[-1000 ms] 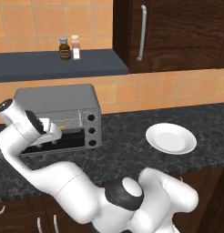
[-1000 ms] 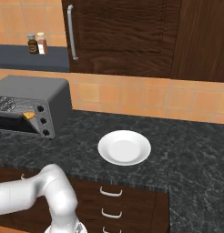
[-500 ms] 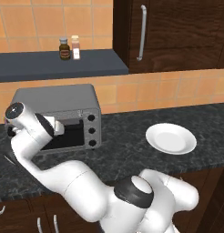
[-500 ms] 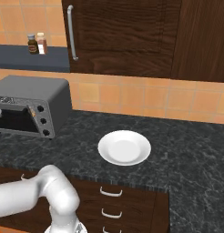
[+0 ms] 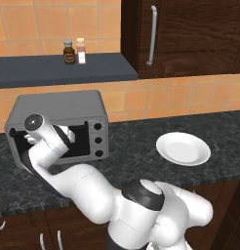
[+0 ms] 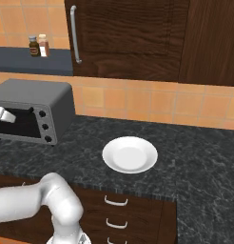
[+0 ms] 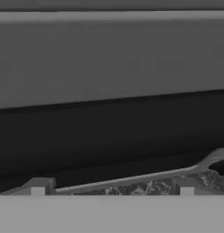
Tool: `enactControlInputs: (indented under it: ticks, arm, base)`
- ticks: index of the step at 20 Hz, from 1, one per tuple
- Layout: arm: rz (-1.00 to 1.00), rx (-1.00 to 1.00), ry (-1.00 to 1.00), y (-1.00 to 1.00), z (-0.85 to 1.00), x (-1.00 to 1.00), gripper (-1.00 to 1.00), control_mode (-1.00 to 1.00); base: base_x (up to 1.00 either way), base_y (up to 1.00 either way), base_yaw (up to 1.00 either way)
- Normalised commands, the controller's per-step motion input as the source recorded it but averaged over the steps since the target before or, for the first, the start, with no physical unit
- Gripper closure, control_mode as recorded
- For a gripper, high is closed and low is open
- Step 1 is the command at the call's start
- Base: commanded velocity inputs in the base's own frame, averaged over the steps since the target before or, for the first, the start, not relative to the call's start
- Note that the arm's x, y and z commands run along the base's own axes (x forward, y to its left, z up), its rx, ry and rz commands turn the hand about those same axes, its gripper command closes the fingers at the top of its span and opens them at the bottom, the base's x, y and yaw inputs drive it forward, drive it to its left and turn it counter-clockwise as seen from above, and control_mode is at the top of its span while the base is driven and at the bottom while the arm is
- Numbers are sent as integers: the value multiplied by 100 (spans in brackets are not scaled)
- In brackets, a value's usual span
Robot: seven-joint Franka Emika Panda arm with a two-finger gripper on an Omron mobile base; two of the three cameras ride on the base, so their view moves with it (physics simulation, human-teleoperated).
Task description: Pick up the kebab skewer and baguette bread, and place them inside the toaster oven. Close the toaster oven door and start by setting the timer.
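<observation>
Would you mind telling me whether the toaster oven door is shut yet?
It does not appear shut: the toaster oven door is open, not flush with the toaster oven front beside the knobs.

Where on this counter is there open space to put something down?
The dark counter is bare right of the white plate, and between the plate and the toaster oven. In front of the oven it is crowded by the arm.

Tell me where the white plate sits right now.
The white plate sits on the dark counter, right of the toaster oven in both base views.
</observation>
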Motion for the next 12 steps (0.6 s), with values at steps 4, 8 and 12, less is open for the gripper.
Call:
enactControlInputs:
  ticks: [4,8,12]
  arm:
    - [1,5,-7,-9,0,-29,-100,-100]
    - [0,5,0,0,0,-77,-100,-100]
    - [1,0,-4,-4,0,-73,-100,-100]
  base:
    - [0,0,0]
    - [0,0,0]
    - [0,0,0]
